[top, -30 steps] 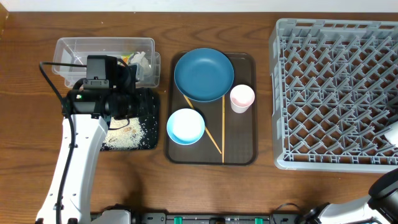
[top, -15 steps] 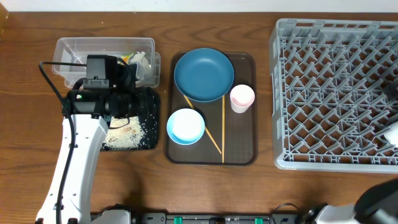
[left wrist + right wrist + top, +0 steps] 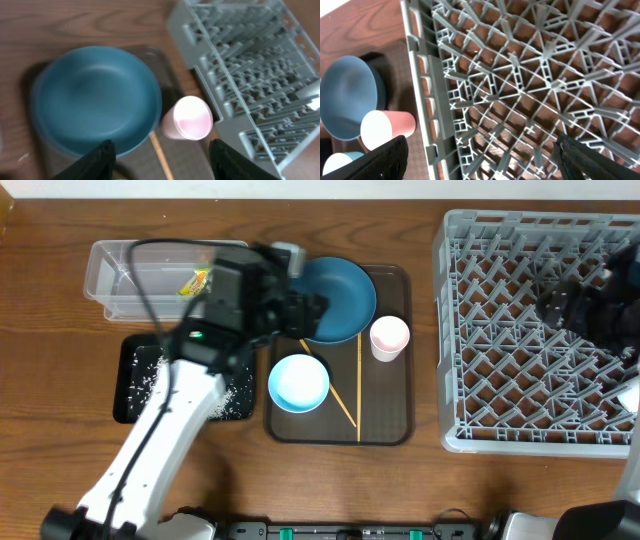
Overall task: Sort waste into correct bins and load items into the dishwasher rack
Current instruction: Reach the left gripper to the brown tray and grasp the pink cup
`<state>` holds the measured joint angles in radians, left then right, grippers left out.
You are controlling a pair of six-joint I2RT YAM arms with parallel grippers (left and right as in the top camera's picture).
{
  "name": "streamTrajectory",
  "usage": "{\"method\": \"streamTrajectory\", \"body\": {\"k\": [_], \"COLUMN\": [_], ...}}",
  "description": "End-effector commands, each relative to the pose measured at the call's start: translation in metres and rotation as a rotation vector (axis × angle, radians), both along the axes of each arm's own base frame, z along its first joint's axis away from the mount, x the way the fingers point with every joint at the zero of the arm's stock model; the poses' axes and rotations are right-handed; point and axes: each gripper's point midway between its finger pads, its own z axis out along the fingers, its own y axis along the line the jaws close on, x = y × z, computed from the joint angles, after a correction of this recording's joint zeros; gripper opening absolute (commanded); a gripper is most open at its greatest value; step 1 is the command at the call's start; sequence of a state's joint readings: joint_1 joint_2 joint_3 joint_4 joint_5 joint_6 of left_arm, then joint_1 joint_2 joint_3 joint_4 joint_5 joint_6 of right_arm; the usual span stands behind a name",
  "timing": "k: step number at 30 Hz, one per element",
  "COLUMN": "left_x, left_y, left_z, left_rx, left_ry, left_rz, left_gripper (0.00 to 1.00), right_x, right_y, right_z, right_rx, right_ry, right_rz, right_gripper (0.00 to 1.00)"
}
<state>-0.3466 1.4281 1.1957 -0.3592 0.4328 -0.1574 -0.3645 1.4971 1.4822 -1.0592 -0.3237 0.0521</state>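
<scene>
The grey lattice rack [image 3: 520, 330] fills the right side. In the middle, the dark blue plate [image 3: 345, 298] lies upright on the far side. The white bowl [image 3: 299, 382], pale blue inside, sits near and left of it. The pink cup [image 3: 389, 337] stands mouth-up just right of the plate. Two thin chopsticks [image 3: 359, 395] lie beside the bowl, one straight, one slanted, converging at their near ends. Far left, the clear tub [image 3: 125, 275] holds an orange and yellow-green wrapper [image 3: 195, 281]. Just nearer, the black tray [image 3: 130, 405] carries scattered white rice scraps [image 3: 150, 377].

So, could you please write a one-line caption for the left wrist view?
Open left gripper looking down on the blue plate and pink cup, with the grey rack at right.
</scene>
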Motion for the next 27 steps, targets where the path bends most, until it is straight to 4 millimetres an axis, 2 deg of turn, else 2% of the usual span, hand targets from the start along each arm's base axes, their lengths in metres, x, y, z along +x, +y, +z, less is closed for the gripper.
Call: {"method": "streamTrajectory", "body": {"k": [1,4,7,10,16,19,22,27], "left_x": [0.009,0.01,0.007,0.003,0.0,-0.001,-0.004,-0.009], "left_y": [-0.028,-0.058,-0.085,-0.1,-0.106,-0.105,-0.106,-0.103], "left_z": [-0.023,-0.043,-0.071,-0.097,-0.139,-0.15,-0.158,-0.164], "left_rx": [0.037,0.039,0.054,0.073,0.114,0.114,0.125,0.141], "left_ry": [-0.001,0.004,0.032,0.067,0.144,0.183,0.205,0.235], "left_rz": [-0.026,-0.085,-0.139,-0.17,-0.185,-0.169,-0.17,-0.171], "left_gripper": [0.64,0.64,0.64,0.64,0.64,0.63,0.57,0.32], "right_x": [0.001,0.002,0.003,0.001,-0.001,-0.002,-0.003,-0.005], "right_y": [0.008,0.017,0.02,0.02,0.021,0.021,0.021,0.022], "right_z": [-0.002,-0.002,-0.002,-0.003,-0.004,-0.004,-0.005,-0.006], "right_rx": [-0.037,-0.036,-0.036,-0.035,-0.034,-0.034,-0.031,-0.028], "right_ry": [0.012,0.015,0.015,0.02,0.031,0.033,0.04,0.048], "right_rz": [0.035,0.059,0.068,0.068,0.074,0.075,0.075,0.075], "right_gripper": [0.92,0.92,0.92,0.93,0.93,0.93,0.93,0.94]}}
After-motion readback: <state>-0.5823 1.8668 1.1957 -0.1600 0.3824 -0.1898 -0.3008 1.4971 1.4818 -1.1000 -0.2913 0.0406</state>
